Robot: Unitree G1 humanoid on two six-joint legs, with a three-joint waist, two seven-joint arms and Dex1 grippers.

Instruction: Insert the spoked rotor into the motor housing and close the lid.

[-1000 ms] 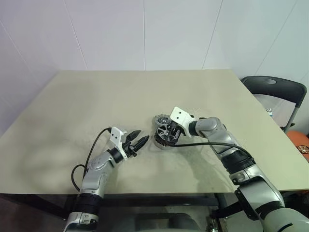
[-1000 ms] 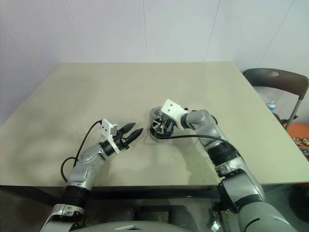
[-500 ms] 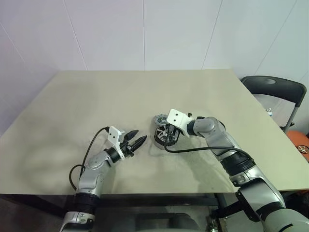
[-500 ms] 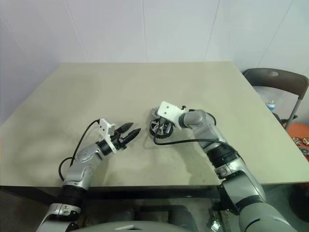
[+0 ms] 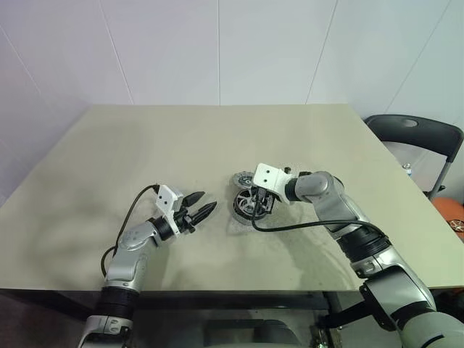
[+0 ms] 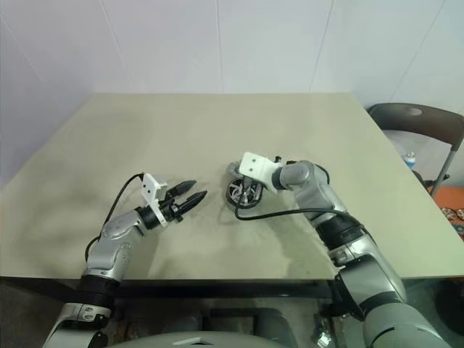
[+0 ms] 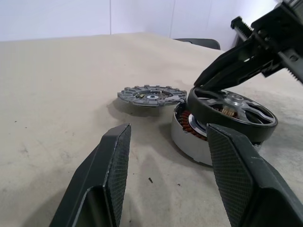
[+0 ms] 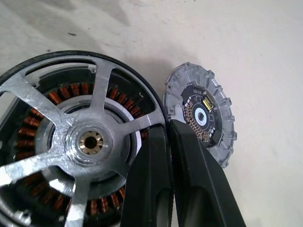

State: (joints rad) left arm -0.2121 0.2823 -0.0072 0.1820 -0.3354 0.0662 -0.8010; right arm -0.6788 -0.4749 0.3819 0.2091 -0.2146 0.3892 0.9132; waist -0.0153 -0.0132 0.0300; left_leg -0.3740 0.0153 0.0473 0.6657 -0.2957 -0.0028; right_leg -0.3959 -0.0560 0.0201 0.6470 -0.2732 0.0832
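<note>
I see my right gripper (image 8: 165,156) clamping the spoked rotor (image 8: 80,142), silver spokes in a dark rim, tilted over the copper-wound motor housing (image 7: 187,135) mid-table; left gripper (image 5: 197,212) open, empty.

One spoked rotor (image 7: 235,108), one motor housing (image 7: 190,137), one grey lid (image 7: 151,95), one surface (image 5: 145,145), two claws, and one chair (image 5: 417,138) at three o'clock.

walls: white panels with thin seams, across the top of the frame | table (image 5: 181,138): beige matte top, faintly scuffed, fills the centre | chair (image 5: 417,138): dark, at right edge | light: soft, even
</note>
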